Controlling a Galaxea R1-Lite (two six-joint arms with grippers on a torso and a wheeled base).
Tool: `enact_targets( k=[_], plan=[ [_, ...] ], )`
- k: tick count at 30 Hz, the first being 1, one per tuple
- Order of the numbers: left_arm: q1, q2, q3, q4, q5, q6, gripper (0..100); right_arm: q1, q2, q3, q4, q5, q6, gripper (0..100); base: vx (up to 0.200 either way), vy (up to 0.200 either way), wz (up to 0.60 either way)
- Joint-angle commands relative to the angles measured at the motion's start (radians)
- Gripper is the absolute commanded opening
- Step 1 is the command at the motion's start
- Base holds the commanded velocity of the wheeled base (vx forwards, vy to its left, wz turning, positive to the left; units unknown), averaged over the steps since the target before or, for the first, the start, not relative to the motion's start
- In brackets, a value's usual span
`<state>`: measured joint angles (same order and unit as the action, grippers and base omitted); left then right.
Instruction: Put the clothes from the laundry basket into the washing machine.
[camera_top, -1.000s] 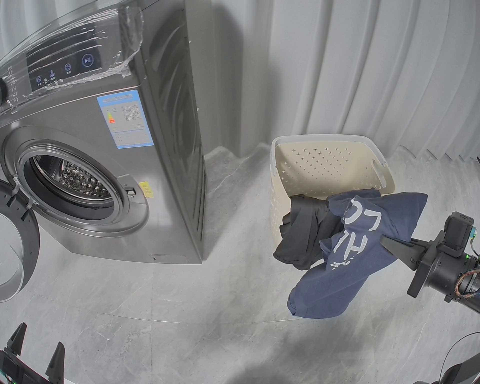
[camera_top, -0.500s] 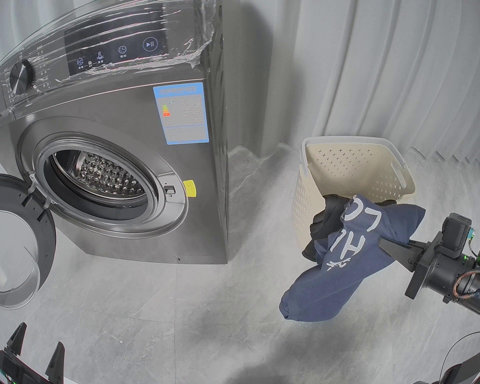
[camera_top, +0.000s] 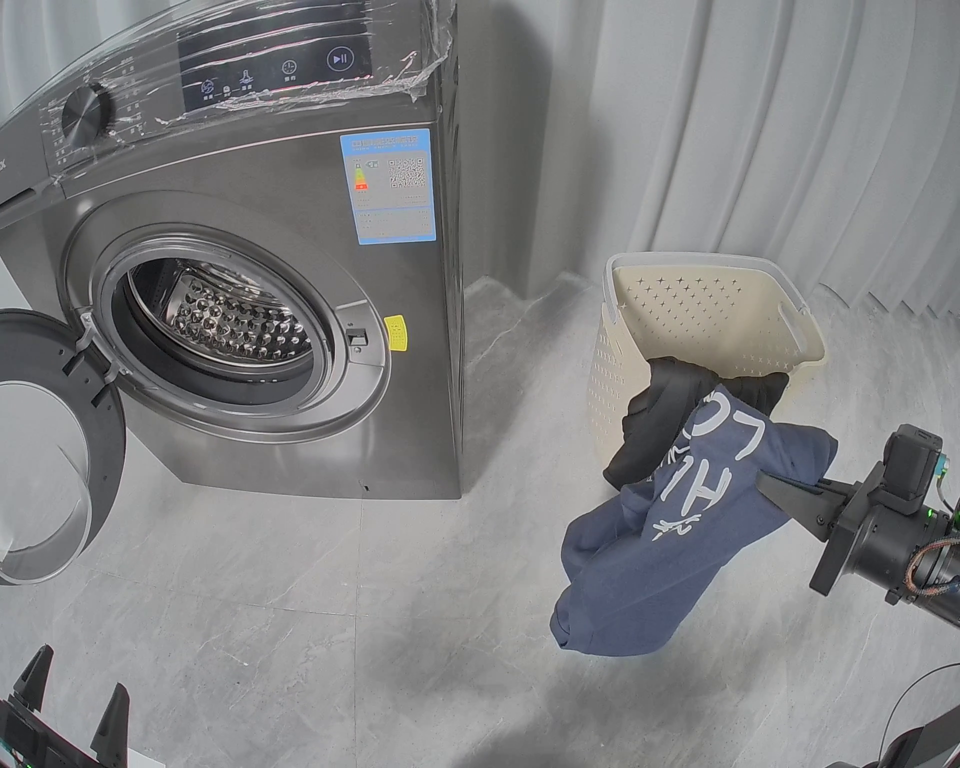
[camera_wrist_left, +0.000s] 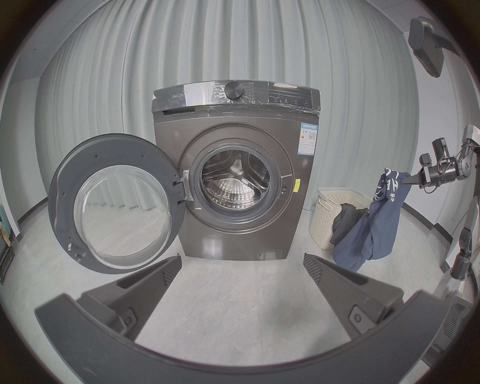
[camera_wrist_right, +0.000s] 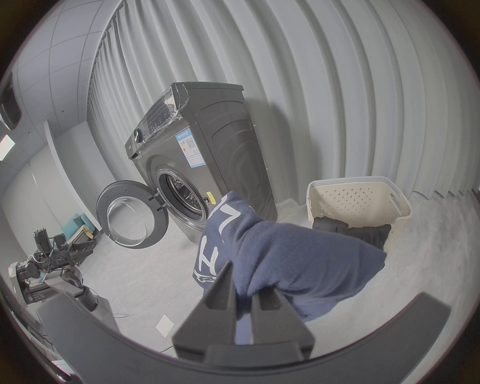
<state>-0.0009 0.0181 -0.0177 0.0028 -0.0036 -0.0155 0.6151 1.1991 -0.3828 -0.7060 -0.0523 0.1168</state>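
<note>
A navy blue garment (camera_top: 660, 520) with white lettering hangs above the floor, with my right gripper (camera_top: 775, 490) shut on its upper edge, just in front of the cream laundry basket (camera_top: 700, 300). A black garment (camera_top: 655, 415) drapes over the basket's front rim. The grey washing machine (camera_top: 300, 250) stands at the left with its round door (camera_top: 45, 440) swung wide and the drum (camera_top: 225, 325) showing. My left gripper (camera_top: 72, 690) is open and low at the near left, holding nothing. The navy garment (camera_wrist_right: 295, 260) fills much of the right wrist view beyond my right gripper.
White curtains (camera_top: 760, 130) hang behind the basket and machine. Bare grey tiled floor (camera_top: 350, 620) lies between me and the machine. The open door juts out to the machine's left. My own left arm is at the left of the right wrist view.
The head view has shifted, so machine and basket sit further right and nearer. The navy garment now hangs further out of the basket. Neither arm has visibly moved in the view.
</note>
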Motion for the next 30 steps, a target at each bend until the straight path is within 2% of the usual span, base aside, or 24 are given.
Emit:
enact_targets(
  k=[1,30],
  plan=[
    [-0.001,-0.013,0.015,0.000,-0.001,-0.001,100,0.000,0.000,-0.001,-0.001,0.000,0.000,0,0.000,0.000,0.00],
    [-0.001,-0.013,0.015,0.000,-0.001,-0.001,100,-0.012,0.014,0.001,-0.004,-0.001,0.004,0,0.000,0.193,0.00]
  ],
)
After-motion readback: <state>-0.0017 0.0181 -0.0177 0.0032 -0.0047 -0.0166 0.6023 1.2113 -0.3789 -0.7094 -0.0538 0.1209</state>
